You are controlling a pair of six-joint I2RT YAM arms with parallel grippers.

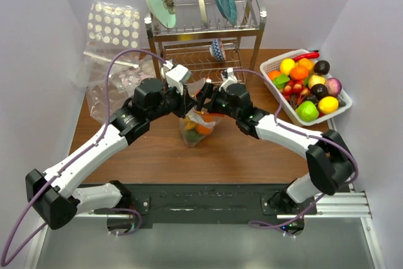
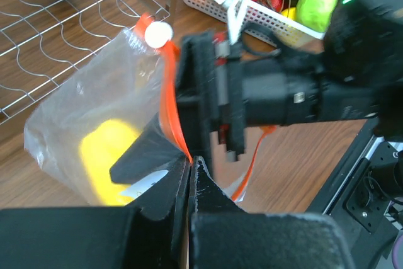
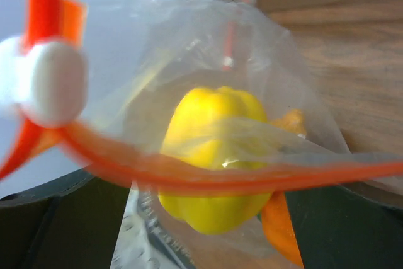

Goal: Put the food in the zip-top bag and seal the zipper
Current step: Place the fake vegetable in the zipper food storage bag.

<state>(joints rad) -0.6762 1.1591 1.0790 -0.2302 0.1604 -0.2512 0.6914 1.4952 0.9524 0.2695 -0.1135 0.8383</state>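
Note:
The zip-top bag (image 1: 198,129) stands at mid-table between both grippers, holding food: a yellow pepper (image 3: 211,155), an orange piece (image 3: 283,231), and something green (image 1: 191,135). My left gripper (image 2: 190,160) is shut on the orange-red zipper (image 2: 171,102), below its white slider (image 2: 157,33); it sits at the bag's top left in the top view (image 1: 184,106). My right gripper (image 3: 204,187) has its fingers wide apart, with the zipper (image 3: 252,177) stretched across in front of them and the slider (image 3: 53,83) at the left. It is at the bag's top right (image 1: 205,102).
A white basket (image 1: 272,62) of more toy fruit (image 1: 308,83) stands at the right. A metal dish rack (image 1: 252,26) with plates and a bowl (image 1: 217,48) is behind the bag. A dotted clear bag (image 1: 113,26) lies at the back left.

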